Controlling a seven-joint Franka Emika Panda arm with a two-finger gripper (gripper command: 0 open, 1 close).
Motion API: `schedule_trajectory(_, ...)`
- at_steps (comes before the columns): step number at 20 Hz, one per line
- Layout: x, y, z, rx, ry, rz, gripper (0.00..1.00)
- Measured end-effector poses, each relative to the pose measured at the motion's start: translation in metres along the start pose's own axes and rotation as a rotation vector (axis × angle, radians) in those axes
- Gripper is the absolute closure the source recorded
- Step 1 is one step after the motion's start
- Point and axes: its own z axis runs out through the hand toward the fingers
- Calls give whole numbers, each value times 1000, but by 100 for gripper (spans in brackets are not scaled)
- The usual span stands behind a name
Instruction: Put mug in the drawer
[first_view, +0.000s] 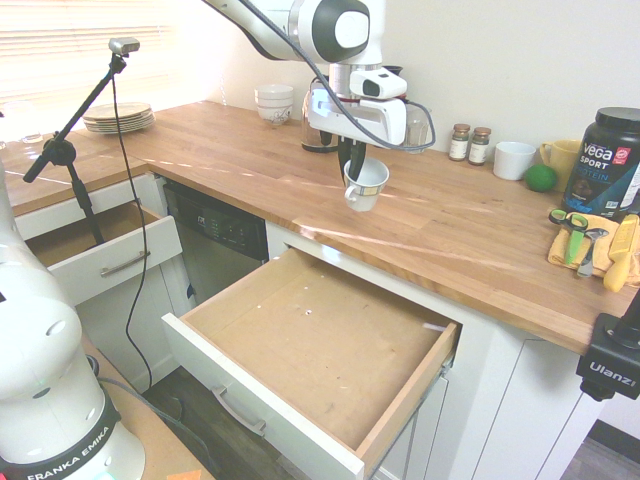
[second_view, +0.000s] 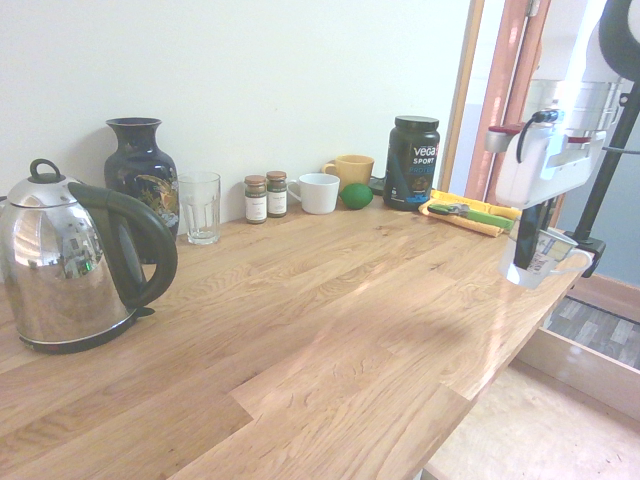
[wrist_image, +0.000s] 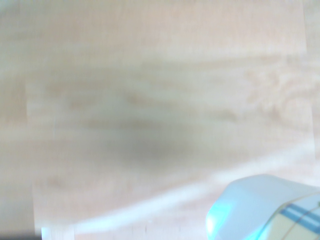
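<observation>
Holding the mug (first_view: 366, 186) clenched by its wall, the gripper (first_view: 352, 168) is hovering above the wooden counter (first_view: 450, 215) near its front edge. Below, the wide drawer (first_view: 315, 345) is standing open, carrying small pale specks and a light strip. A smaller drawer (first_view: 105, 260) is also standing open. Plates (first_view: 117, 118) are sitting stacked near the window blinds (first_view: 80, 60).

Arm (first_view: 32, 340): glossy white casing, dark grey caps at upper joints; black base band lettered FRANKA EMIKA in white; grey cable (first_view: 318, 75) along the upper links. Gripper (first_view: 354, 172): white body, black fingers.
</observation>
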Motion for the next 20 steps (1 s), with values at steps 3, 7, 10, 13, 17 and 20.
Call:
schedule_trajectory(3, -16, 22, 6, -5, -7, -17, 100)
schedule_trajectory(7, -35, 52, 25, -15, -21, -24, 100)
schedule_trajectory(10, -47, 74, 43, -26, -34, -30, 100)
schedule_trajectory(13, -57, 90, 66, -33, -44, -30, 100)
schedule_trajectory(17, -71, 110, 110, -46, -60, -25, 100)
schedule_trajectory(20, -78, 118, 149, -45, -48, -29, 100)
